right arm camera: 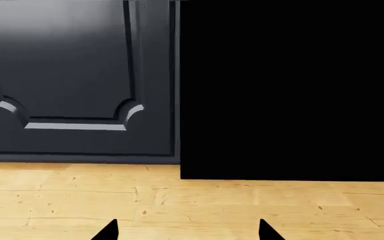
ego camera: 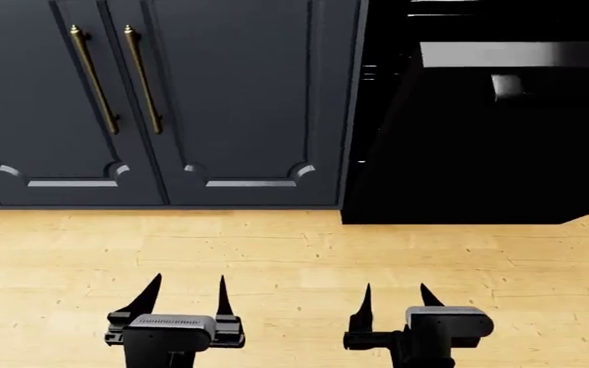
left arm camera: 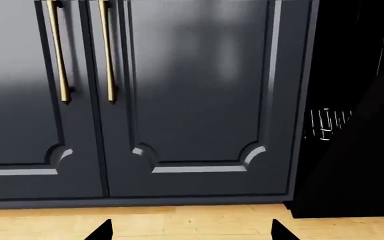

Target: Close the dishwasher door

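Parked low over the wooden floor (ego camera: 274,261), both arms side by side, seemingly a ready stance before any reach. Ahead of and above the right gripper (ego camera: 397,295), well apart from it, the dishwasher door (ego camera: 478,153): glossy black, tilted outward from its cavity, silver-grey top edge uppermost with a silver handle (ego camera: 508,83) just under that edge. Hinged at the bottom, by the look of it, and left partly open, hence the lean toward the robot; a glimpse of white rack wires (left arm camera: 325,124) inside the dark gap, seen from the left wrist. Ahead of the left gripper (ego camera: 185,295), also well apart, dark navy cabinet doors (ego camera: 233,100) with brass handles (ego camera: 141,77), shut and no part of the job. Right gripper: fingertips (right arm camera: 108,231) spread apart, nothing between them, touching nothing. Left gripper: likewise spread wide, empty, hovering clear of floor and cabinets. Likely next need: a raise and forward reach to press high on the black panel near its top edge, for leverage against the low hinge.
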Robot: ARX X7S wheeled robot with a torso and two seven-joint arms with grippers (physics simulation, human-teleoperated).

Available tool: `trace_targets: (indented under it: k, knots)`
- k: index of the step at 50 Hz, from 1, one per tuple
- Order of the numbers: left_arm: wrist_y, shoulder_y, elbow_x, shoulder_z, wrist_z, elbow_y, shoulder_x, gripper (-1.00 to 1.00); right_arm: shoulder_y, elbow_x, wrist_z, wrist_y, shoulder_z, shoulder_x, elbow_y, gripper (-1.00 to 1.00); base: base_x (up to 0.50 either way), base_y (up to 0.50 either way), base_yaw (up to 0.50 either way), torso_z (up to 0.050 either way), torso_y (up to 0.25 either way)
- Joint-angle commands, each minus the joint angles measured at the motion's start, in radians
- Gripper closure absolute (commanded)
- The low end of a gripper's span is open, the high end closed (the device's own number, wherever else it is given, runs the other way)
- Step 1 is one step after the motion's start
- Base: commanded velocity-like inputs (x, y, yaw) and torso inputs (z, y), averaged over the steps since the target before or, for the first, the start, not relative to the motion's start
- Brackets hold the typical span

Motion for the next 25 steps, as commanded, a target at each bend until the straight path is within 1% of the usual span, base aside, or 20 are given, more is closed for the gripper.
trace_targets:
  k: [1,25]
  knots:
    - [-0.006,-0.003,-0.016,0.001,-0.002,0.0,-0.001,-1.0,0.003,0.003,0.005,0.011,-0.006,0.004,0.001,-1.0,0.0,-0.5,0.0,0.0,0.0]
    - [-0.004,-0.007,-0.012,0.017,-0.006,-0.004,-0.009,-1.0,0.006,0.01,0.011,0.015,-0.016,0.01,0.002,-1.0,0.0,-0.5,0.0,0.0,0.0]
